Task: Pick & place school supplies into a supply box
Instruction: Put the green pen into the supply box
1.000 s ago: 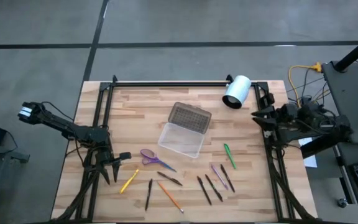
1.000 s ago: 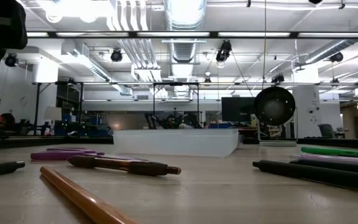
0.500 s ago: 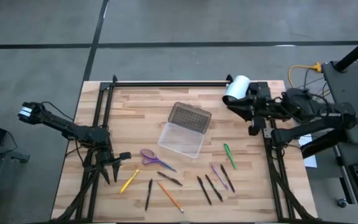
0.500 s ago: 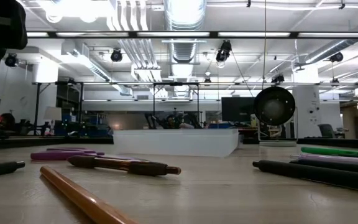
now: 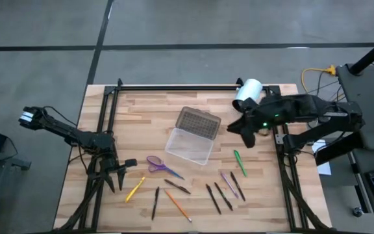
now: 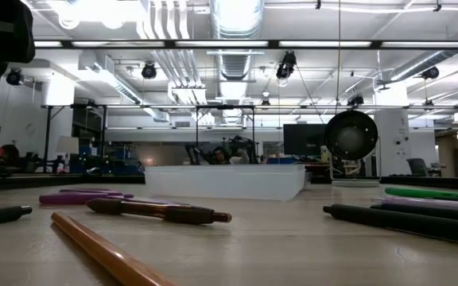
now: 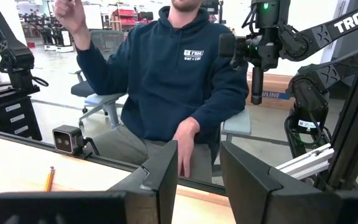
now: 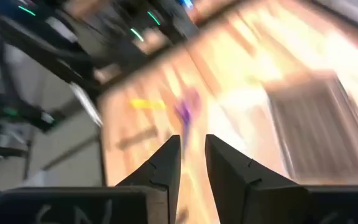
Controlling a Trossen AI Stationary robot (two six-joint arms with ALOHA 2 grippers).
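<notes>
Supply box (image 5: 189, 145): clear body, grey dotted lid (image 5: 198, 121). Scissors (image 5: 156, 162): purple. Pens: green (image 5: 237, 160), purple (image 5: 228, 184), yellow (image 5: 134, 189), orange (image 5: 177, 205), several black (image 5: 213, 198). Cylinder (image 5: 247, 95): white. Table (image 5: 145, 110): pale striped wood. Person's hoodie (image 7: 166, 68): navy.

This is a big robot lab or workshop, with shiny air pipes (image 6: 233, 20) and lights on the high bare ceiling, desks and screens (image 6: 302, 139) far back, and a wooden work table (image 5: 141, 117) with robot arms fixed on metal frames.
</notes>
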